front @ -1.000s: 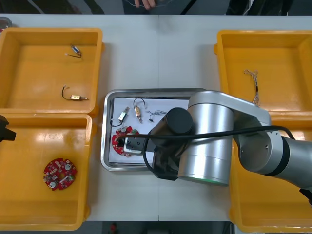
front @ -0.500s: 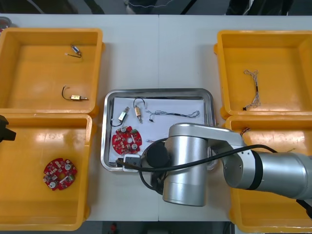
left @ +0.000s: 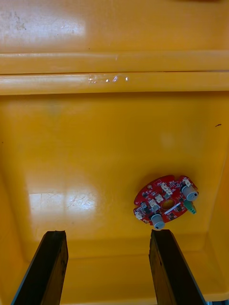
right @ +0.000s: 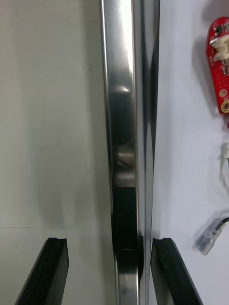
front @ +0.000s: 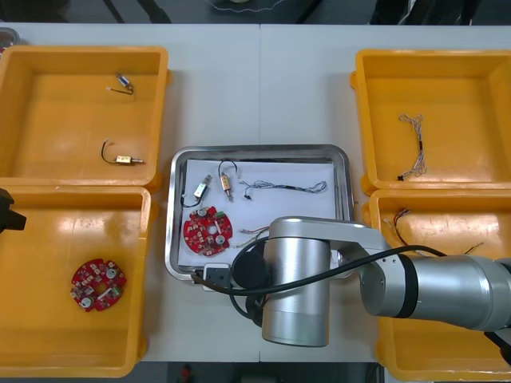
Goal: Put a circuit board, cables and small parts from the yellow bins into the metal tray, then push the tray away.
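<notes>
The metal tray (front: 259, 151) lies unmoved in the middle of the bench (front: 263, 88), a circuit board (front: 207, 230) and cables (front: 283, 187) inside; the right end effector (right: 109, 248), open, has drawn back to straddle its near rim; the left end effector (left: 107, 236) hangs open over a yellow bin (left: 71, 143).

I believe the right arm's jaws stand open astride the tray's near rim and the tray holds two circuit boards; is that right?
No: the front view shows one circuit board in the tray; the second board lies in a yellow bin beneath the left arm's jaws. The rest holds.
</notes>
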